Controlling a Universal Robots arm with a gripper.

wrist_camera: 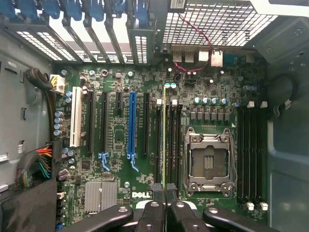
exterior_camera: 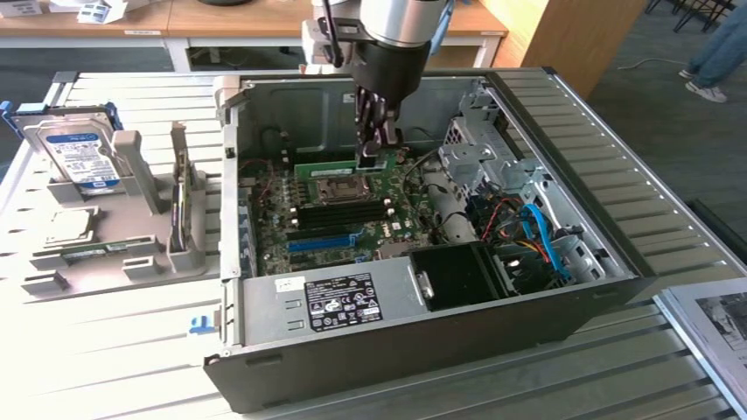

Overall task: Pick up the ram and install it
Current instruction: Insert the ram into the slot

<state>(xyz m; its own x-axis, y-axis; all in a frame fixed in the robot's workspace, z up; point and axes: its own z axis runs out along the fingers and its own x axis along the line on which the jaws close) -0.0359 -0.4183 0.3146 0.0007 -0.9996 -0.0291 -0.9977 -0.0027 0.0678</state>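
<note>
While the jaws clench the ram [exterior_camera: 336, 163] inside the open computer case [exterior_camera: 408, 350], the stick hangs on edge over the black memory slots [wrist_camera: 174, 140].

The case sits mid-counter [exterior_camera: 117, 367], with a grey parts stand [exterior_camera: 105, 280] and its hard drive [exterior_camera: 80, 157] toward the counter's edge at the exterior view's left. Seen from the wrist, the ram runs edge-on along the slots, just beside the processor socket [wrist_camera: 207, 159]; whether it touches a slot cannot be told. The main risk, by my judgement, is misalignment. If the stick is slightly off the slot's line or tilted, pressing could jam it against the slot wall or end clips, flex the board, or make the thin stick slip in the jaws. A reversed notch would also block seating.
</note>
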